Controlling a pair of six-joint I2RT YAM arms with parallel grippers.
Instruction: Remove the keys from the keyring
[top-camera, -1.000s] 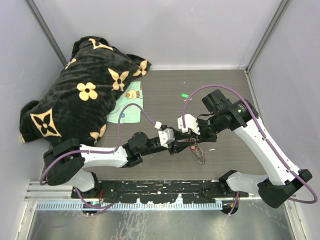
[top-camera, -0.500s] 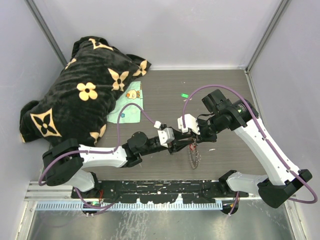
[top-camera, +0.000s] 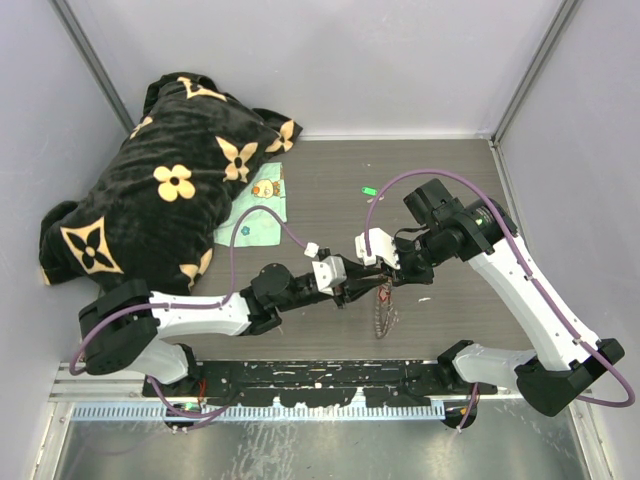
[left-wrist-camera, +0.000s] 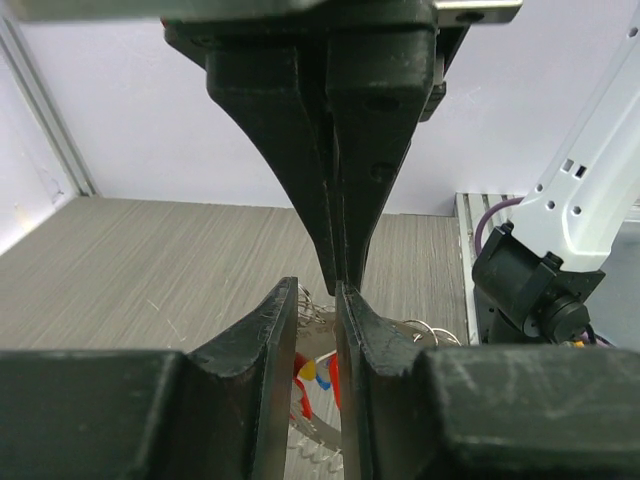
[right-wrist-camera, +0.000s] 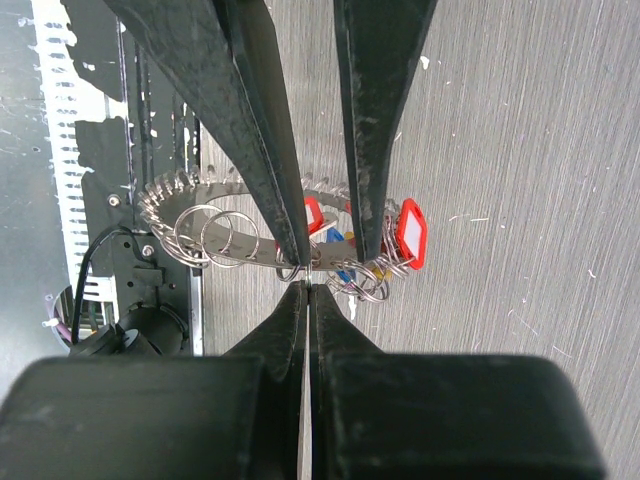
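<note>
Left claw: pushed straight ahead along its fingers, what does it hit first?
The shut black right claw, its tip at the left claw's mouth; small tagged silver keys hang close by. Depth unclear.

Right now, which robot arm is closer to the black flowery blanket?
Left. The left arm lies just in front of the blanket's near edge. The right arm stands far off on the opposite side, well clear of it.

Black flowered blanket (top-camera: 120, 200), green cloth (top-camera: 256, 218)
</note>
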